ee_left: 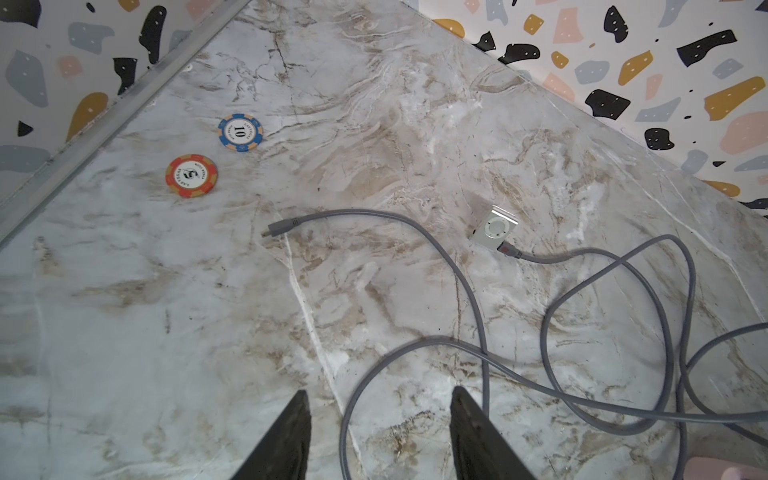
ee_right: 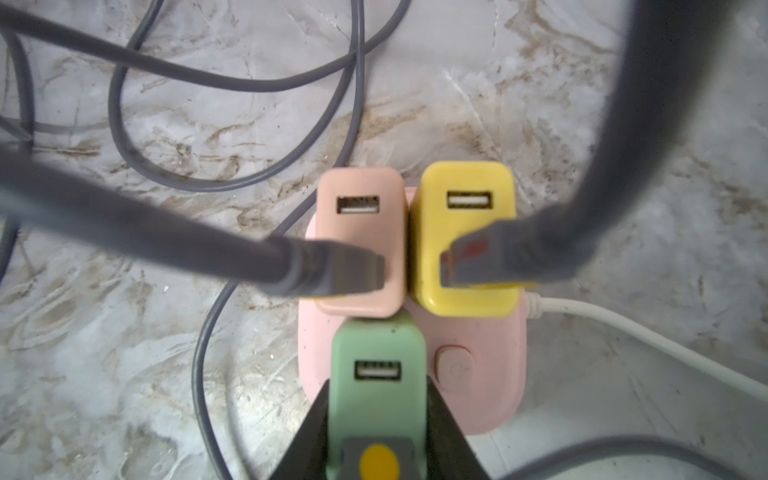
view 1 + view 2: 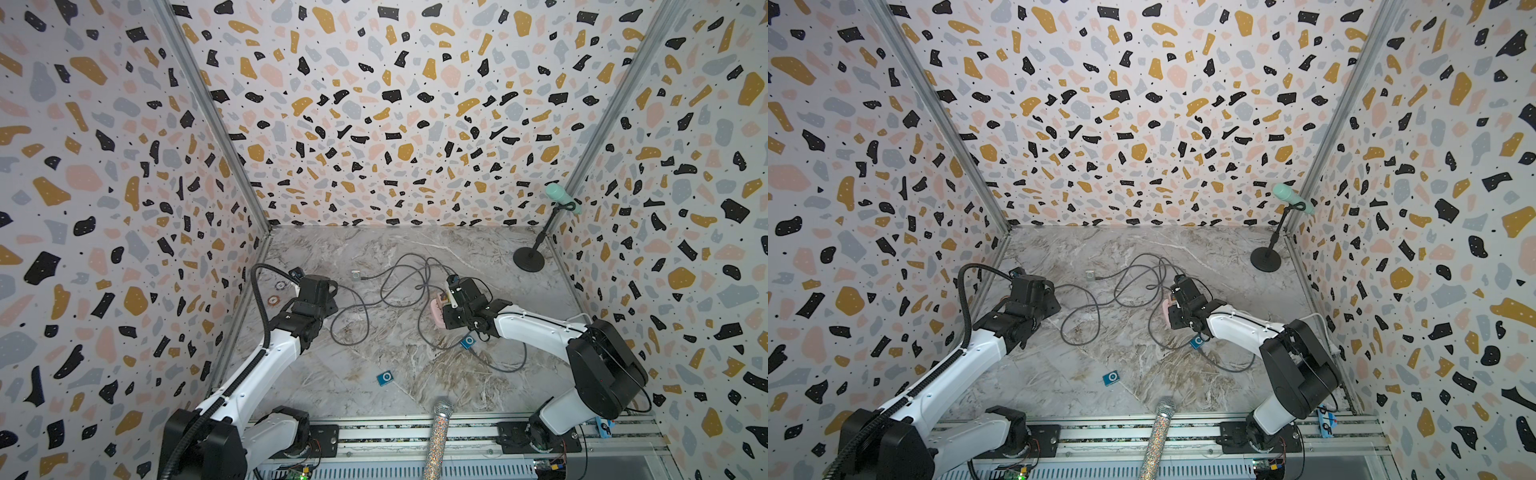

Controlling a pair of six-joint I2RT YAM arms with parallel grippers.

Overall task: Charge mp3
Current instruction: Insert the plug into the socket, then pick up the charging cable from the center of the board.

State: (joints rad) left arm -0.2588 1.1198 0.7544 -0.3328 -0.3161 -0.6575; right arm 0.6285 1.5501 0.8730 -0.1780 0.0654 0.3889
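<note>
Left fingers [image 1: 291,440] spread, nothing between them, grey cable [image 1: 582,257] loops just beside them on the marble bench [image 1: 124,332]. Silver mp3 player [image 1: 494,228] lies flat near the wall with one cable end plugged into it. A loose plug [image 1: 276,229] lies well apart from the player. Blue chip [image 1: 240,133] and red chip [image 1: 191,175] sit close together near the metal rail [image 1: 104,120]. Pink object [image 1: 723,469], only a corner visible.
</note>
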